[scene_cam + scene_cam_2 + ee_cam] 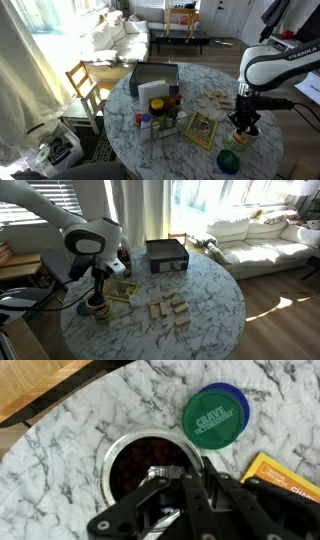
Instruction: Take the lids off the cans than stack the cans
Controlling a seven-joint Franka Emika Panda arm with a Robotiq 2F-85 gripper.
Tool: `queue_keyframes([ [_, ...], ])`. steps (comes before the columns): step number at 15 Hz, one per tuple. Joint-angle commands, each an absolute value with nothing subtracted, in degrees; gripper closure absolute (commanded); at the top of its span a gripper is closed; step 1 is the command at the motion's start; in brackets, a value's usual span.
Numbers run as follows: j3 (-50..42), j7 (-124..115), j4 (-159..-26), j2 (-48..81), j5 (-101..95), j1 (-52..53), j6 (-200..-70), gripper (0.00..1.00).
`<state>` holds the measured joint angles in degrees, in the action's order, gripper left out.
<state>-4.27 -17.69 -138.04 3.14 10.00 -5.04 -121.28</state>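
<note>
The gripper, jaws nearly together, seems to pinch the right rim of the open silvery round metal can, probably for stacking. The green round plastic lid rests on the blue round plastic lid just beyond it, set aside.

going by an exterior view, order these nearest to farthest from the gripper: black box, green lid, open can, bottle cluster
1. open can, directly under the gripper
2. green lid, close by, toward the camera
3. bottle cluster, well off to the side
4. black box, beyond the bottle cluster
</note>
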Motion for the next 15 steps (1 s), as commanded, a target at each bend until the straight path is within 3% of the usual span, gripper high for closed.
queue_keyframes([
  [1,-4.3,-19.4,-139.1,3.0,10.4,-4.4,-123.2,0.97],
  [14,-4.4,-19.6,-140.0,3.4,9.6,-4.3,-125.0,0.97],
  [15,-4.3,-19.7,-139.9,3.4,9.7,-4.3,-124.7,0.63],
])
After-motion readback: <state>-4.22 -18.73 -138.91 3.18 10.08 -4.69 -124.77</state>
